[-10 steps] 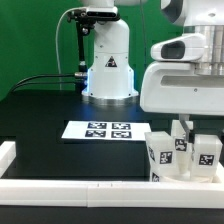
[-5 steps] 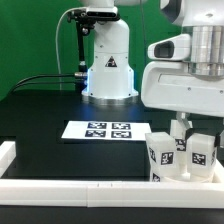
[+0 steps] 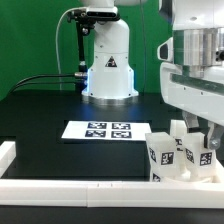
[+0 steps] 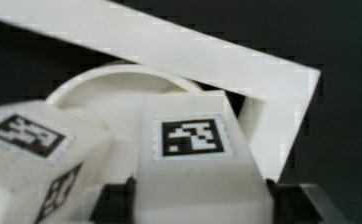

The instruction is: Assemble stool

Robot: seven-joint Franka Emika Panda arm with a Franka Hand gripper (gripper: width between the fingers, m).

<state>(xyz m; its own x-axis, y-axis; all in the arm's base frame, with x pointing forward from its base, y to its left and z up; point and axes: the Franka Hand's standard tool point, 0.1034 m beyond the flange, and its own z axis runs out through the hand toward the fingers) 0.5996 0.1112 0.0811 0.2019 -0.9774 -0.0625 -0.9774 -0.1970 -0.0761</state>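
Note:
In the exterior view my gripper (image 3: 196, 136) hangs over a cluster of white tagged stool legs at the table's front right corner. One leg (image 3: 160, 155) stands upright on the exterior view's left of the cluster. A second leg (image 3: 198, 157) sits tilted under the fingers. In the wrist view that leg (image 4: 192, 145) fills the gap of my gripper (image 4: 199, 205), with a dark finger against each side. Another leg (image 4: 36, 150) lies beside it. The round seat (image 4: 110, 85) lies partly hidden behind both legs.
The marker board (image 3: 103, 130) lies flat mid-table. The robot base (image 3: 107, 62) stands at the back. A white frame rail (image 3: 70, 187) runs along the front edge, and its corner (image 4: 222, 55) boxes in the seat and legs.
The hand has turned about its axis over the legs. The leg under it has shifted towards the exterior view's left and now sits tilted.

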